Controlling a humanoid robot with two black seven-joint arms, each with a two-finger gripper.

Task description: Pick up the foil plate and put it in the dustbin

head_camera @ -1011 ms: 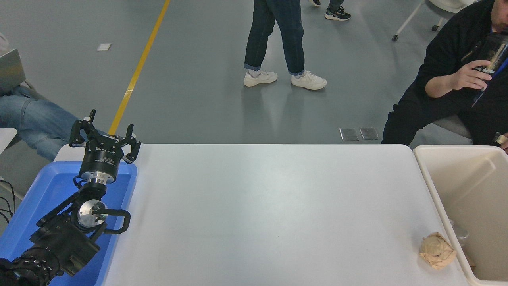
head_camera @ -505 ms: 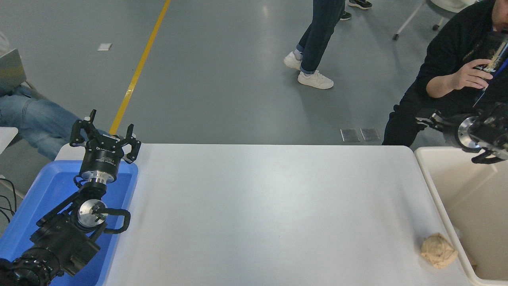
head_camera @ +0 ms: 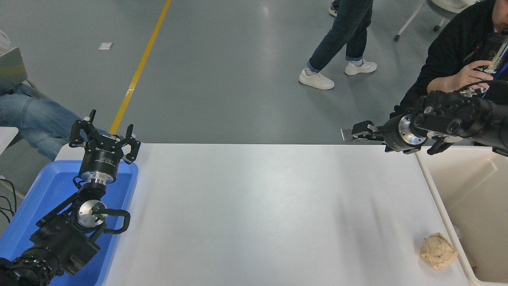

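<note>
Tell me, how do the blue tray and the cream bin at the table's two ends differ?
The blue tray is bright blue and shallow; the dustbin is cream and deep. The tray sits at the left with the parked left gripper over it; the dustbin stands at the right, the right gripper near its far corner. Both are rectangular plastic.

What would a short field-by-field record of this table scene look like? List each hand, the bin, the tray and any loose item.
left hand: open, parked over the blue tray's far end
right hand: above the table's far right edge, pointing left; open or shut unclear
dustbin: cream, at the table's right end
blue tray: at the table's left end, under the left arm
paper ball: tan, crumpled, on the table beside the dustbin
foil plate: not visible
</note>
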